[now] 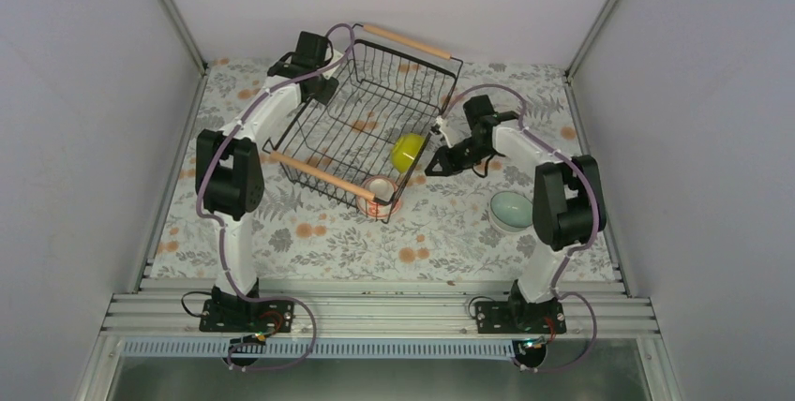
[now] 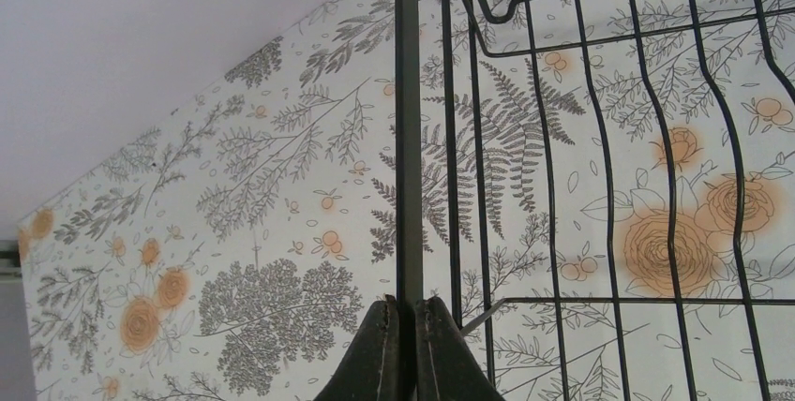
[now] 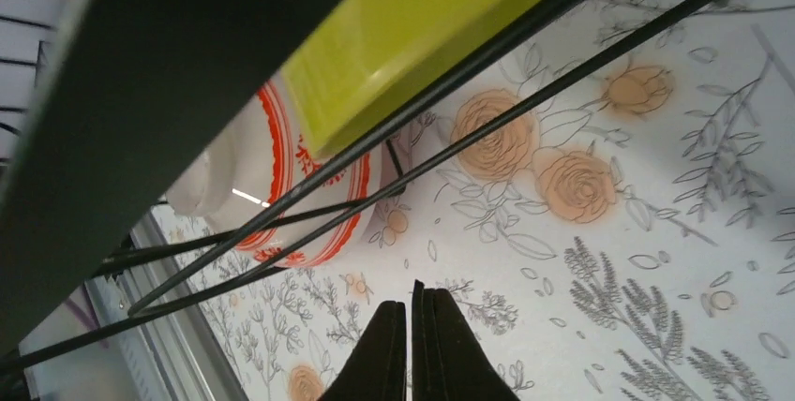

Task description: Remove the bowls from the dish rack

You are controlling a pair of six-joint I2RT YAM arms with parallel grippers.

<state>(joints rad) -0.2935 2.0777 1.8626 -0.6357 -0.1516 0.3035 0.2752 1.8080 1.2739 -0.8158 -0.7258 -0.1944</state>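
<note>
Rims offer the best hold on the yellow-green bowl (image 1: 407, 151) and red-patterned bowl (image 1: 380, 197) in the dish rack (image 1: 403, 40), likely light, rigid, slick; left end effector (image 2: 405, 312) clamps its wire, right end effector (image 3: 411, 293) closed, empty.

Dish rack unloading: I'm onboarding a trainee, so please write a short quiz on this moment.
1. True or false: the left hand is shut on a wire of the dish rack.
2. Which bowl stands on the table, outside the rack?
A the yellow-green bowl
B the pale mint bowl
C the red-patterned bowl
3. Fill in: the right hand is ___, with nothing between its fingers.

Key: 1 true; 2 B; 3 shut.
</note>
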